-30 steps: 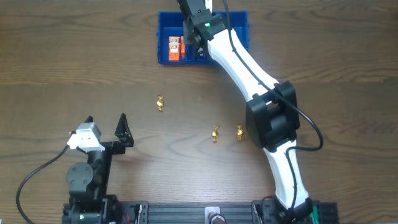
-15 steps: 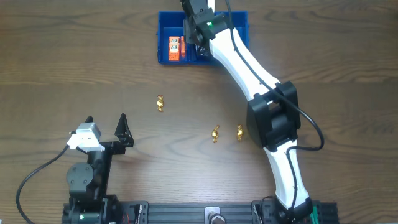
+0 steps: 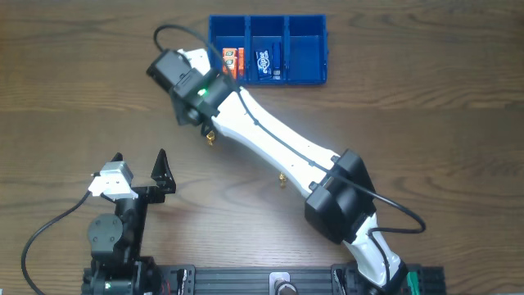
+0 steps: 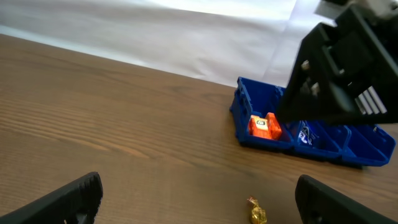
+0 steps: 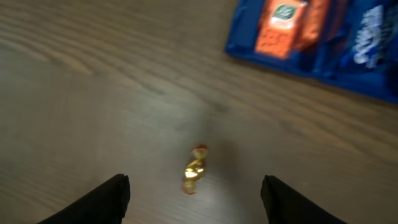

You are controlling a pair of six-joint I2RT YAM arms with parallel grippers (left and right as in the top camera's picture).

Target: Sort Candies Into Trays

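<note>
Right arm has swung off the tray and across to the left since a second ago; it now crosses the middle of the table. Left arm hasn't budged.

Near left: left gripper [image 3: 139, 166] parked, fingers spread wide, nothing in them, pointing far. Near middle: second gold candy [image 3: 282, 178] peeks out from under the right arm's forearm link.

Mid table, left of centre: target gold candy [image 5: 194, 169] lies loose on the wood. Right gripper [image 5: 194, 185] hangs over it, fingers wide apart and empty, one either side of the candy, not touching it. The candy sits about centred between the fingers. Its long axis runs near-far on the table, slightly tilted, so it lies across the line the fingers close along; they would pinch its narrow waist. Judgement: a straight descent and close should do, little or no wrist turn needed. The right arm is clearly the nearer one; the left gripper is well apart, on the near side. Small crinkly wrapper, could skid if one finger lands first.

Far: blue tray [image 3: 268, 81] with three compartments, far-right of the candy. Orange candies [image 3: 232, 59] in its left compartment, blue-wrapped candy [image 3: 266, 62] in the middle one.

Surface is a dark wood-grain table [image 3: 426, 123], flat, matte. Beyond its far edge, a white sheet [image 4: 155, 31].
</note>
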